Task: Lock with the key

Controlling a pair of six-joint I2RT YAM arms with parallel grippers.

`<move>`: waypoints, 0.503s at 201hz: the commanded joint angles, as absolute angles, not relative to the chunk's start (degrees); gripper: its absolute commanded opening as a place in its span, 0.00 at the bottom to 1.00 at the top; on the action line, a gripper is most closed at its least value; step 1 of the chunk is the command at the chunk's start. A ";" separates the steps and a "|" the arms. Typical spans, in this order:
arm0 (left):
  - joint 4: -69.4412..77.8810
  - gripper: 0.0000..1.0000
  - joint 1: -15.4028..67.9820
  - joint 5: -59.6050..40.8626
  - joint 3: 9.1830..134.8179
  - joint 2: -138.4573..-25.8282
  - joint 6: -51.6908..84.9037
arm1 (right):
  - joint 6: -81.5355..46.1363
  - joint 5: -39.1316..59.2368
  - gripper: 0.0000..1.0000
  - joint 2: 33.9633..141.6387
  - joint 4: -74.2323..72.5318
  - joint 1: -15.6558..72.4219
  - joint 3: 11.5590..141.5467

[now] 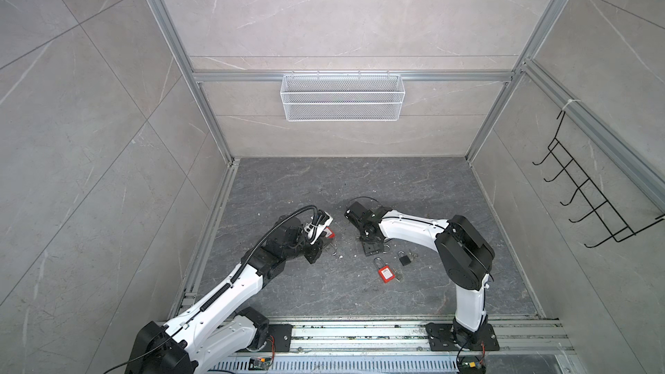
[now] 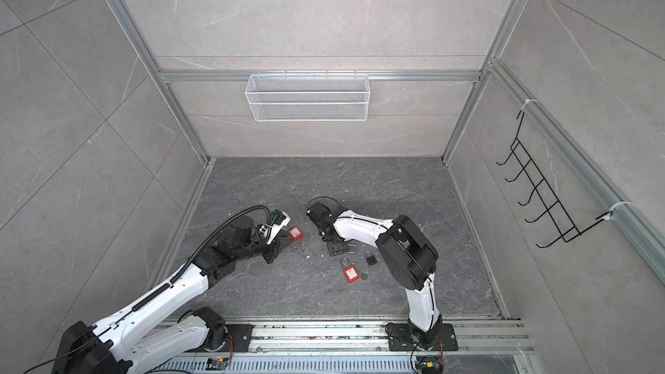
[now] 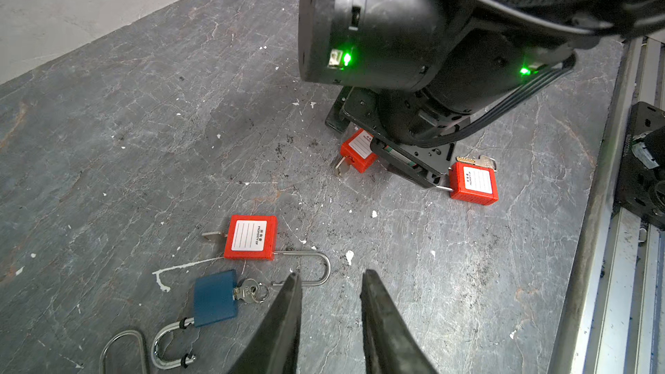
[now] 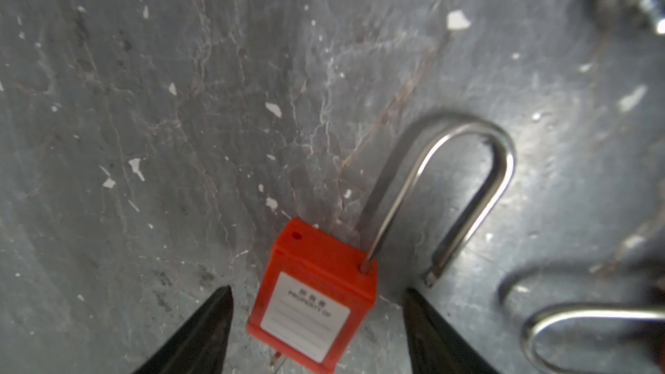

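So the red padlock [image 4: 324, 257] lies flat on the floor [image 4: 144, 138] right between the jaws of the right gripper [image 4: 318, 289], spread wide and not touching it. Its shackle [image 4: 478, 160] is popped open, key [image 3: 340, 168] sticking out the bottom. Crowded around it: a second red padlock [image 1: 385, 275] and a dark padlock [image 1: 405, 260] just beside it, a third red padlock [image 3: 250, 237] and a blue padlock [image 3: 215, 298] further off by the left gripper [image 3: 331, 273], jaws slightly parted, holding nothing. In both top views the right gripper covers the padlock's body. Can't find the blue one there either. A stray shackle [image 3: 122, 350] beside that one is cut off.
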State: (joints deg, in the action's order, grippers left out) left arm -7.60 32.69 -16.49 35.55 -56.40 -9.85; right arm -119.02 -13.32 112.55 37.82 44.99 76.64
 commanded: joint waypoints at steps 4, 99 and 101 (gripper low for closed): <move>-6.86 0.31 32.32 -16.19 35.78 -55.18 -10.74 | -121.04 -12.51 0.75 115.17 38.65 45.01 78.43; -7.03 0.31 32.08 -15.97 35.86 -55.48 -11.00 | -111.57 -13.10 0.56 116.27 43.34 45.00 81.50; -7.10 0.31 32.08 -15.99 35.86 -55.53 -10.99 | -111.30 -13.10 0.56 116.28 43.46 45.00 81.59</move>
